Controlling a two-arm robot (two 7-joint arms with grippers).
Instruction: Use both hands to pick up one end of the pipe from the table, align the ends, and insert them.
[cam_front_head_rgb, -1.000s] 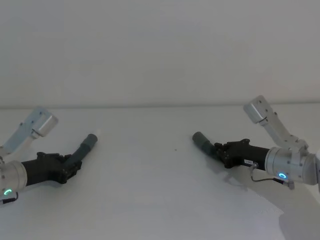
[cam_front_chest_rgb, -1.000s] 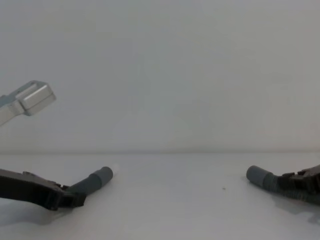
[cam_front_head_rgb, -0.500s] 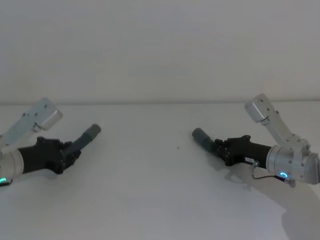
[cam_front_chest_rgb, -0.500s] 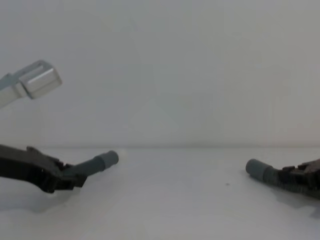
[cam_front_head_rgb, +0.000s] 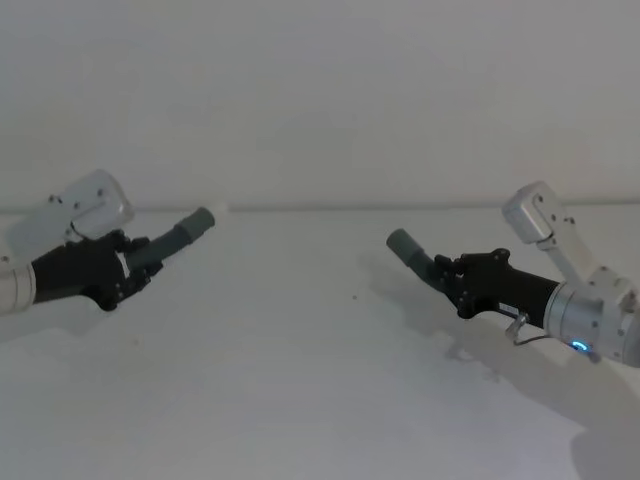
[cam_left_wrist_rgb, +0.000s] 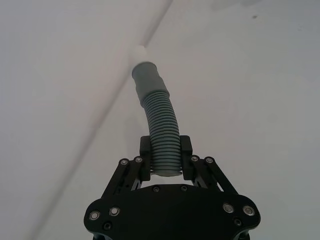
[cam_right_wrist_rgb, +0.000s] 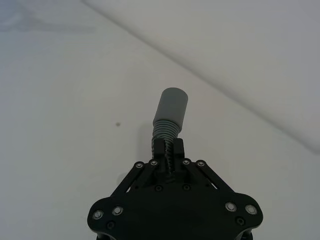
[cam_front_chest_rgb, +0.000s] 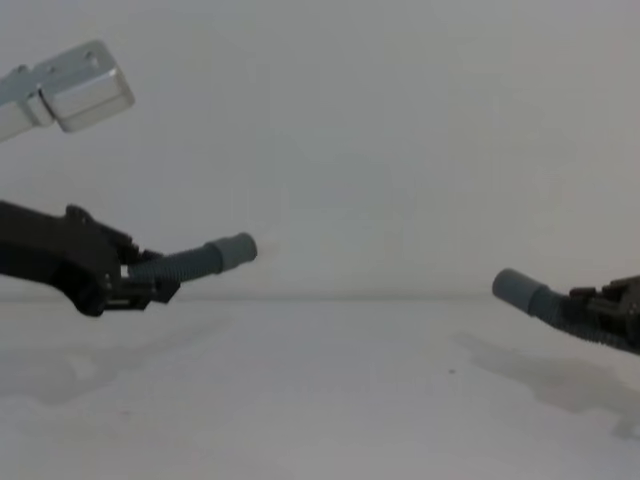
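My left gripper (cam_front_head_rgb: 128, 268) (cam_front_chest_rgb: 150, 282) (cam_left_wrist_rgb: 165, 159) is shut on the ribbed body of the grey pipe (cam_left_wrist_rgb: 161, 135), held well above the white table (cam_front_head_rgb: 300, 340). Its smooth cuff end (cam_front_head_rgb: 199, 221) (cam_front_chest_rgb: 234, 250) (cam_left_wrist_rgb: 146, 76), with a faint whitish tip, points to the right. On the right, my right gripper (cam_front_head_rgb: 452, 280) (cam_front_chest_rgb: 590, 305) (cam_right_wrist_rgb: 168, 150) is shut on the other ribbed stretch, also lifted off the table. That cuff end (cam_front_head_rgb: 402, 244) (cam_front_chest_rgb: 513, 287) (cam_right_wrist_rgb: 171, 105) points left. A wide gap separates the two ends. The rest of the pipe is hidden behind the grippers.
A small dark speck (cam_front_head_rgb: 353, 295) (cam_front_chest_rgb: 451, 371) lies on the table between the arms. The pale back wall meets the table along a straight line (cam_front_head_rgb: 320, 208). Shadows of both arms fall on the surface below them.
Both grippers have risen off the table with their pipe ends. The left one climbed more, and its cuff now points nearly level toward the right.
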